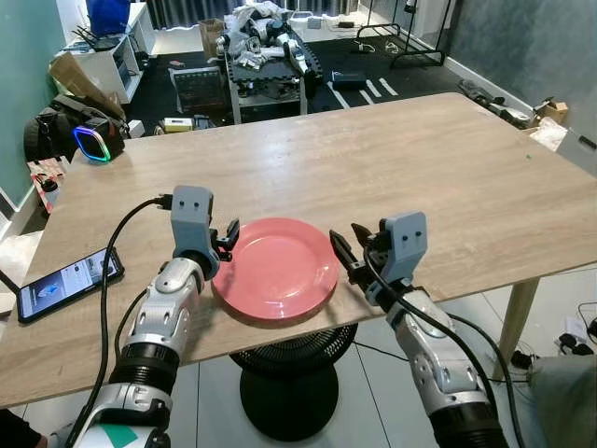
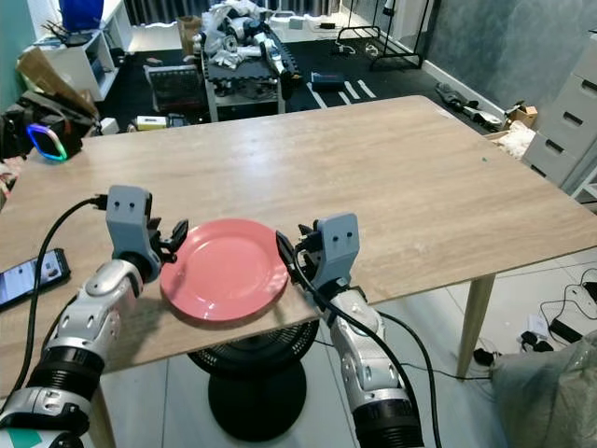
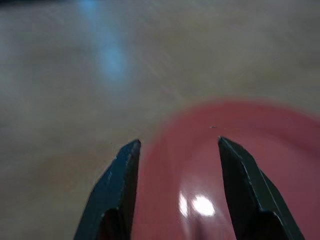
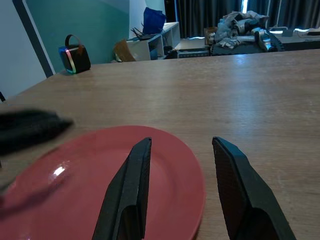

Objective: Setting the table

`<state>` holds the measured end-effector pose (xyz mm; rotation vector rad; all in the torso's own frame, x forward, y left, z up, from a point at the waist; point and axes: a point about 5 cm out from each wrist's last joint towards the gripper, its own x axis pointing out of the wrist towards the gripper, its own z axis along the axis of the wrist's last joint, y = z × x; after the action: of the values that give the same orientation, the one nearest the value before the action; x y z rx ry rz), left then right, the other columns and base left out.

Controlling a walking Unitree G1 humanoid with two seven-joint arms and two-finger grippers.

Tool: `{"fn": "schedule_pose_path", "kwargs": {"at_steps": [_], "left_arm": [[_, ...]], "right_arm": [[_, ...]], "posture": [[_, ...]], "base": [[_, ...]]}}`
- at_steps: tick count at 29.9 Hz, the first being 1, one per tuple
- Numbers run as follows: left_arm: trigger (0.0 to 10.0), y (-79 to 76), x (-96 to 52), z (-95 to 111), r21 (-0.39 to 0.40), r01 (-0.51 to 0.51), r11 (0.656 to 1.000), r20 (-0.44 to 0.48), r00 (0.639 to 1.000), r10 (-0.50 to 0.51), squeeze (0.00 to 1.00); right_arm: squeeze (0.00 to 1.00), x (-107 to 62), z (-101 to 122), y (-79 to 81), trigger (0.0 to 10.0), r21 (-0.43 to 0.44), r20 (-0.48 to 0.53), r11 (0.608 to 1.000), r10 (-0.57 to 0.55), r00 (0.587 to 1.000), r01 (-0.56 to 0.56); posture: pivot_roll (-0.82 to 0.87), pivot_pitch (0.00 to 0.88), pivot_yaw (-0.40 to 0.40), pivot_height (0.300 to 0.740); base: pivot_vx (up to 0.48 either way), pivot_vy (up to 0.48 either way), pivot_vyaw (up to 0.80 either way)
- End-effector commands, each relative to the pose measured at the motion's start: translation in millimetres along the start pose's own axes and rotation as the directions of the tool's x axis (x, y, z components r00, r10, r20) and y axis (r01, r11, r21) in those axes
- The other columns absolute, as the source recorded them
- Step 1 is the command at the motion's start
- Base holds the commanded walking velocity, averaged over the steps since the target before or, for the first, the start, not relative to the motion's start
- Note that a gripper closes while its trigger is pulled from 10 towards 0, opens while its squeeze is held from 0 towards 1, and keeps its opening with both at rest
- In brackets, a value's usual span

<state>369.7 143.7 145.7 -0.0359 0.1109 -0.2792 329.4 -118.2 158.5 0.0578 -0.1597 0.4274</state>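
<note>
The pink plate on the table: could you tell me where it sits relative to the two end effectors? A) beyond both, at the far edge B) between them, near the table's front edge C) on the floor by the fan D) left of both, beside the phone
B: the pink plate lies near the table's front edge, with the left end effector at its left rim and the right end effector at its right rim.

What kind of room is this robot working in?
Probably a lived-in home room, half dining area, half workspace: a wooden table with a pink plate and a phone, and clutter on the floor behind.
</note>
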Motion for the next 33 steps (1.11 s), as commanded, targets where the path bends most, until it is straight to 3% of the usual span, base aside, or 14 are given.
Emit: {"fn": "schedule_pose_path", "kwargs": {"at_steps": [1,5,13,17,20,21,26,31,33], "left_arm": [[10.0,-3.6,-2.5,-21,0.005,0.067,0.998,-0.112,0.991,-0.066,0.0],[10.0,-4.7,-5.0,-27,0.036,0.1,0.994,-0.142,0.985,-0.094,0.0],[10.0,3.0,-14.2,-44,0.093,-0.021,0.995,-0.199,0.979,0.039,0.0],[10.0,1.8,-18.6,-49,0.055,-0.044,0.997,-0.181,0.982,0.054,0.0],[10.0,0.7,-20.7,-56,-0.065,-0.09,0.994,-0.194,0.978,0.076,0.0],[10.0,1.0,-20.6,-57,-0.071,-0.096,0.993,-0.199,0.977,0.08,0.0],[10.0,0.8,-19.9,-57,-0.061,-0.09,0.994,-0.196,0.978,0.076,0.0],[10.0,-2.1,-20.2,-55,-0.005,-0.032,0.999,-0.182,0.983,0.031,0.0],[10.0,-3.3,-20.8,-55,0.006,-0.02,1.0,-0.178,0.984,0.021,0.0]], "right_arm": [[0.0,0.8,-1,2.8,10.0,-0.005,-0.008,1.0,0.009,1.0,-0.009],[0.0,0.2,-1,1.7,10.0,-0.007,-0.005,1.0,0.005,1.0,-0.005],[0.0,-2.6,-2,1.1,10.0,-0.007,-0.009,1.0,-0.002,1.0,0.002],[0.0,-2.0,-2,1.3,10.0,-0.006,-0.009,1.0,0.0,1.0,0.0],[0.0,-1.4,-2,0.7,10.0,-0.008,-0.01,1.0,0.002,1.0,-0.002],[0.0,-1.3,-2,0.6,10.0,-0.009,-0.011,1.0,0.002,1.0,-0.002],[0.0,-0.9,-2,0.4,10.0,-0.012,-0.016,1.0,0.0,1.0,0.0],[0.0,-1.3,-13,2.5,10.0,-0.026,-0.09,0.999,0.015,0.996,-0.018],[0.0,-2.1,-20,2.0,10.0,0.016,-0.134,1.0,-0.003,0.991,0.005]], "posture": [[-0.05,0.0,0.115,0.74],[-0.05,0.0,0.12,0.74],[-0.05,0.0,0.121,0.74],[-0.05,0.0,0.117,0.74],[-0.04,0.0,0.113,0.74],[-0.05,0.0,0.112,0.74],[-0.05,0.0,0.114,0.74],[-0.05,0.0,0.115,0.74],[-0.05,0.0,0.114,0.74]], "base": [[0.0,0.0,0.0],[0.0,0.0,0.0],[0.0,0.0,0.0],[0.0,0.0,0.0],[0.0,0.0,0.0],[0.0,0.0,0.0],[0.0,0.0,0.0],[0.0,0.0,0.0],[0.0,0.0,0.0]]}}
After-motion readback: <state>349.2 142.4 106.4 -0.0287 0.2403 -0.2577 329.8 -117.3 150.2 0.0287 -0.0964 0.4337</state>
